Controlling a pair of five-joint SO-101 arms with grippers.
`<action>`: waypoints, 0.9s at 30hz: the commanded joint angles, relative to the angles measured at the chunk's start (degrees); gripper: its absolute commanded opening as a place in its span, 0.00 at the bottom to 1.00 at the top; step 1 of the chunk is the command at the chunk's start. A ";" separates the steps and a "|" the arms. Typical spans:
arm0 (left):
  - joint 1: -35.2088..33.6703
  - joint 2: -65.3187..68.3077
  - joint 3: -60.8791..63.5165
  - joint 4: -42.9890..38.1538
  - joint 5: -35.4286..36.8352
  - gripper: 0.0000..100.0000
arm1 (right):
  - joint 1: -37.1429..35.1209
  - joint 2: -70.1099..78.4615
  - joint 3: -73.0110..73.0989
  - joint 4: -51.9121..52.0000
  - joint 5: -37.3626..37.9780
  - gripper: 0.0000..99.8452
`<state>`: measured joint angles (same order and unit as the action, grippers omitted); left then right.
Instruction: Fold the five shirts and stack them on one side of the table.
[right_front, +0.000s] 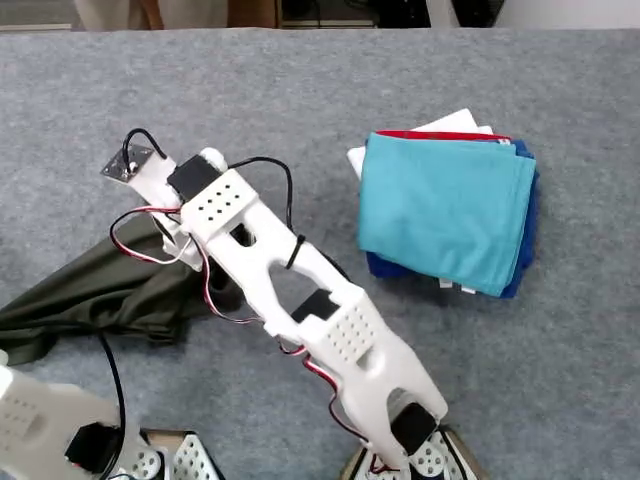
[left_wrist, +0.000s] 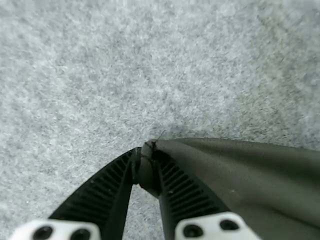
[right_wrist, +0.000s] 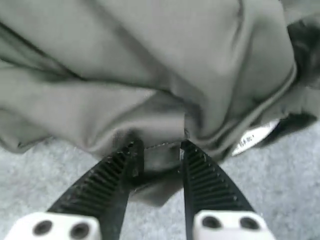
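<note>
Olive shirt (right_front: 88, 288) is partly hidden under an arm (right_front: 300, 290) — its cloth is gripped by left end effector (left_wrist: 146, 156).

the olive shirt (right_wrist: 125, 75) is showing as matt, soft cloth, bunching in creases between the ribbed black plastic jaws of the right gripper (right_wrist: 157, 157) (dull, not glossy). beneath the jaws the table (right_wrist: 35, 190) is wearing rough, fuzzy grey felt.
</note>
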<state>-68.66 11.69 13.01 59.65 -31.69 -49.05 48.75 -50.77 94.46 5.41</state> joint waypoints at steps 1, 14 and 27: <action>0.00 -0.40 -2.29 -0.44 0.26 0.02 | 2.51 2.15 -5.76 -0.53 1.23 0.13; 0.00 -0.40 -2.20 -0.35 0.26 0.02 | 2.95 14.20 -21.49 6.15 2.90 0.13; -0.09 -0.84 -0.97 -0.35 0.26 0.02 | 3.03 16.04 -22.64 6.77 3.16 0.02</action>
<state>-68.66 11.69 13.01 59.65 -31.69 -46.95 65.54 -70.99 100.44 8.04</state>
